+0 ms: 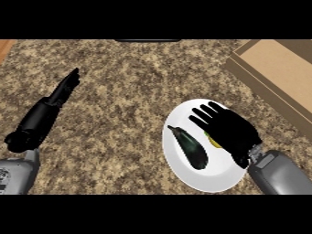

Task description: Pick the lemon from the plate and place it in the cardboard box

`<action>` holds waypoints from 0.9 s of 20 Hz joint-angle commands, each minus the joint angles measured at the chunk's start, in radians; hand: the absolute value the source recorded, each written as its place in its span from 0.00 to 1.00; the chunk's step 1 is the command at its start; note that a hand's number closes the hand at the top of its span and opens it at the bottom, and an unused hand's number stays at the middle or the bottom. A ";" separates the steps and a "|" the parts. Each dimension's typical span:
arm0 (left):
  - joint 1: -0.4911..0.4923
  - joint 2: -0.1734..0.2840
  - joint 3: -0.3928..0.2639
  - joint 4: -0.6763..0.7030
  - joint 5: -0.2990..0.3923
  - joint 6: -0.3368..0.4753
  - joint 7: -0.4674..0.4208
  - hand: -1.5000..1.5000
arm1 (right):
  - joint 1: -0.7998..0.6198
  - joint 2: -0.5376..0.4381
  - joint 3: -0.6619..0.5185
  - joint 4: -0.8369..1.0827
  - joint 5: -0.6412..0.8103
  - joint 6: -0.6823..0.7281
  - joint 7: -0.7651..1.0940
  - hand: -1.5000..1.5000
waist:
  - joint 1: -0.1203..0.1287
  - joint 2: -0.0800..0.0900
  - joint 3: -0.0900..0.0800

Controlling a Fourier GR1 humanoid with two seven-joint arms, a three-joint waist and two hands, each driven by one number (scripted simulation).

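The right hand [227, 130] hangs over the white plate [209, 180], palm down, with its fingers spread and pointing toward the far side of the surface [131, 91]. It covers most of the lemon [213, 140]; only a thin yellow sliver shows at the hand's left edge, on the plate. From this view I cannot tell whether the hand touches the lemon, and the fingers look fairly straight rather than curled round it. Just left of the lemon, also on the plate, lies a dark eggplant [190, 148], long and slanted, with its narrow end toward the far rim.

The cardboard box [283, 73] sits at the far right of the speckled brown surface, apart from the plate, its flap open and its tan inside showing. It runs out of view at the right edge.

The left hand [65, 89] is well away on the left side, fingers straight and held together, pointing away from the robot, holding nothing.
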 commanded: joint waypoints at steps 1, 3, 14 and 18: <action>0.017 -0.021 -0.001 -0.004 -0.028 -0.013 -0.001 0.50 | -0.007 0.048 -0.005 0.048 0.077 -0.023 0.011 0.00 | 0.000 0.000 0.000; 0.023 -0.030 0.003 -0.020 -0.037 -0.007 -0.005 0.50 | 0.014 0.014 -0.017 0.101 0.102 -0.103 -0.040 0.00 | 0.001 0.000 0.000; 0.024 -0.045 0.032 -0.025 -0.042 -0.052 0.010 0.50 | -0.038 0.110 -0.030 0.308 0.164 -0.209 -0.152 1.00 | 0.008 0.001 0.000; -0.022 -0.058 0.038 -0.001 -0.044 -0.053 0.030 0.50 | -0.062 0.070 -0.065 0.327 0.159 -0.329 -0.265 1.00 | 0.004 0.002 0.000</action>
